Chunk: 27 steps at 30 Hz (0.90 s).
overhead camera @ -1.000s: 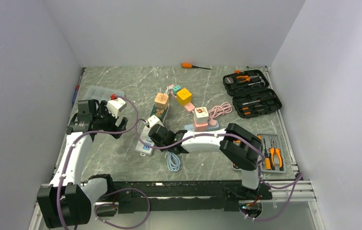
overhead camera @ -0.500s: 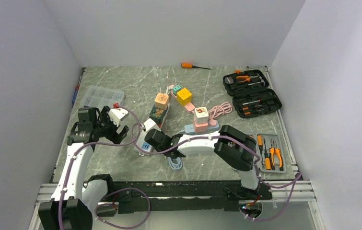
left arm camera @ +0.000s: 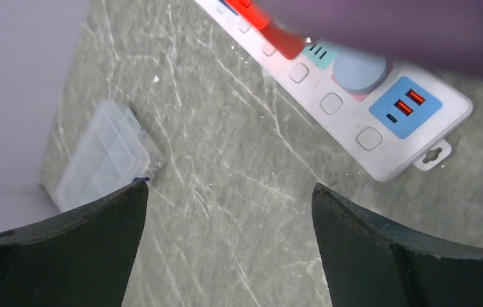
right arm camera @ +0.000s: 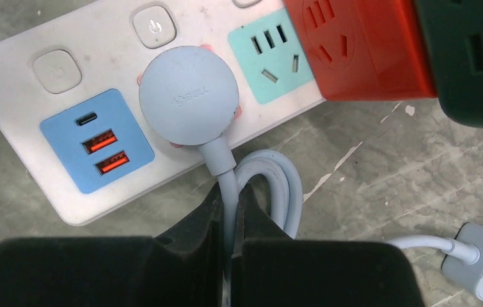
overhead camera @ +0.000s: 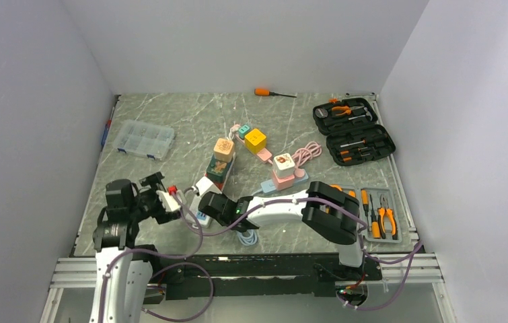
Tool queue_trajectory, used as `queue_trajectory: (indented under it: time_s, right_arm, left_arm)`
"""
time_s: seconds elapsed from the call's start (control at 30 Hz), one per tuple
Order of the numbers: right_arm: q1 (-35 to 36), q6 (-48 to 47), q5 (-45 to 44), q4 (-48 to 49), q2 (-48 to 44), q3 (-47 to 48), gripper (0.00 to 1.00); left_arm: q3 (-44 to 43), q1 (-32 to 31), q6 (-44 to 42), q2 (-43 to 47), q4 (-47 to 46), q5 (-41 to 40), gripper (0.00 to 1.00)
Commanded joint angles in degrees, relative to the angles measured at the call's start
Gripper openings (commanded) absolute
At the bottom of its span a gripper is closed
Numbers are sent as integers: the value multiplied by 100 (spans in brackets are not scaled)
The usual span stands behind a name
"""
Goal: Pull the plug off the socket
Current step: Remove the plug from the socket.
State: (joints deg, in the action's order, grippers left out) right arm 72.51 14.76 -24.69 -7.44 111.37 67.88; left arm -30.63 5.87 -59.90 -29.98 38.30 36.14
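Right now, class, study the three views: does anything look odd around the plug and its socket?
Yes. The right jaws are shut on the thin grey cable right where it leaves the round plug, not on the plug itself, which sits in the white power strip. Pulling there could strain the cable.

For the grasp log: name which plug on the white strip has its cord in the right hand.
The round grey-blue plug beside the USB ports: the right hand pinches its cord. The red adapter and the dark adapter stand clear.
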Motion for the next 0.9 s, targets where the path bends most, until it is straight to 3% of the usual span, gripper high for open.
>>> queue_trajectory:
  time_s: [0.0, 0.43, 0.6, 0.87]
  right_arm:
    - [230, 290, 640, 7, -525, 286, 0]
    - [-429, 487, 1435, 234, -1150, 346, 0]
    - [-892, 643, 2001, 458, -1387, 235, 0]
    - [-1146, 619, 2275, 450, -1540, 373, 0]
  left_arm:
    - [471, -10, -1396, 726, 182, 716, 100]
    - [713, -7, -1264, 1853, -130, 1286, 100]
    - [532, -9, -1244, 1745, -14, 1222, 99]
    - [573, -7, -2810, 1902, 1170, 1681, 99]
